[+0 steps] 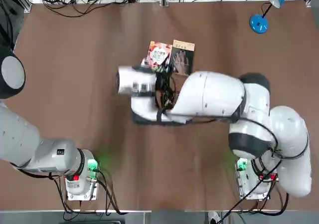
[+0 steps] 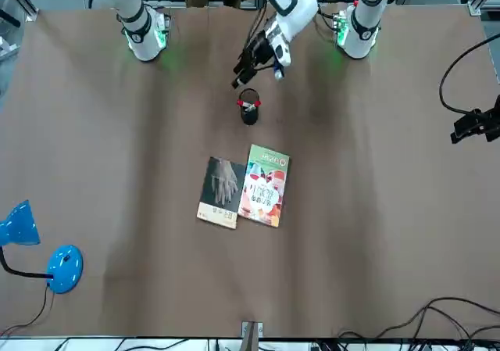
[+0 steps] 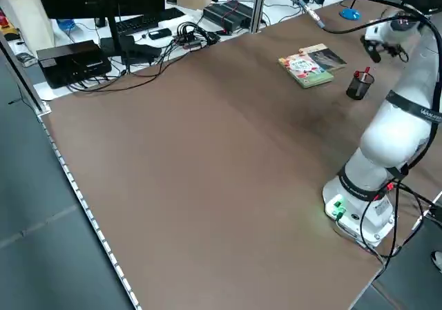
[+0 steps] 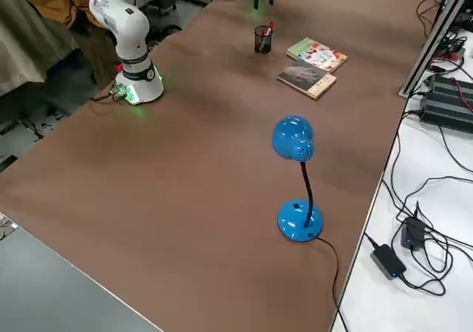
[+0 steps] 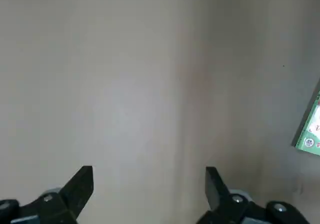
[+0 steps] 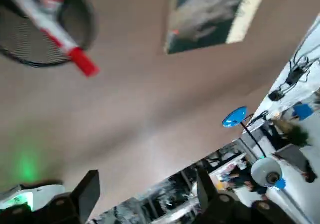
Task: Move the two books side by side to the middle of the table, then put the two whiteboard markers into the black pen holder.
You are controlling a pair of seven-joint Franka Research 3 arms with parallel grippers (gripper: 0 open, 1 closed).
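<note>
above the small black cylindrical pen holder (image 2: 249,110), where both red-capped white whiteboard markers (image 6: 52,22) stand, the right gripper (image 2: 248,68) hangs spread and empty; a careless retreat could topple it towards the two paperback books (image 2: 244,187) nearby

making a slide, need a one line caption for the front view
Right gripper open above the black pen holder with red-capped markers inside, two books side by side mid-table.

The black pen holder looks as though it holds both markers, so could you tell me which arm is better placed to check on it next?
Right. Its open pincer hangs just beside the black pen holder, with red-capped markers inside; the left pincer is parked over bare table.
</note>
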